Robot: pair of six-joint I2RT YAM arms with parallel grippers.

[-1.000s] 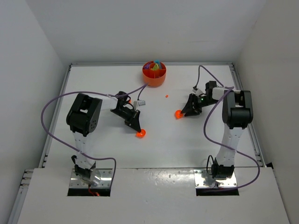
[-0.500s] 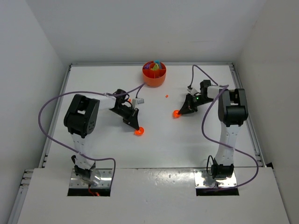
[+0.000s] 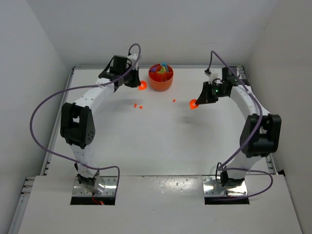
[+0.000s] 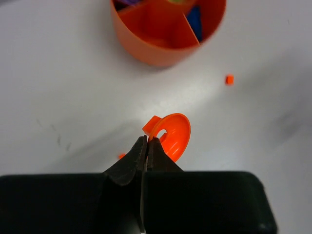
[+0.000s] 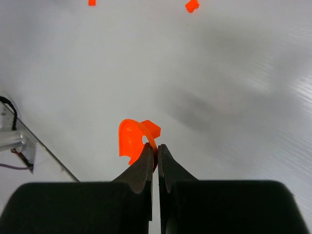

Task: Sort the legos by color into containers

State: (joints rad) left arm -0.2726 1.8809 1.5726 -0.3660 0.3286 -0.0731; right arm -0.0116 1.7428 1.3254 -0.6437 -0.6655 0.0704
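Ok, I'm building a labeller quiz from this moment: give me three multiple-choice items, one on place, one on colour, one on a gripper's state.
1. The left gripper is: A. just left of the dish; B. back at the near edge; C. right of the dish.
2. The right piece, in the right gripper, is: A. purple; B. cyan; C. orange.
3. The left gripper is: A. wide open; B. shut on the left piece; C. out of view.
Answers: 1 A, the top view puts it beside the dish's left side; 2 C, orange in the right wrist view; 3 B, fingers pinch it in the left wrist view.
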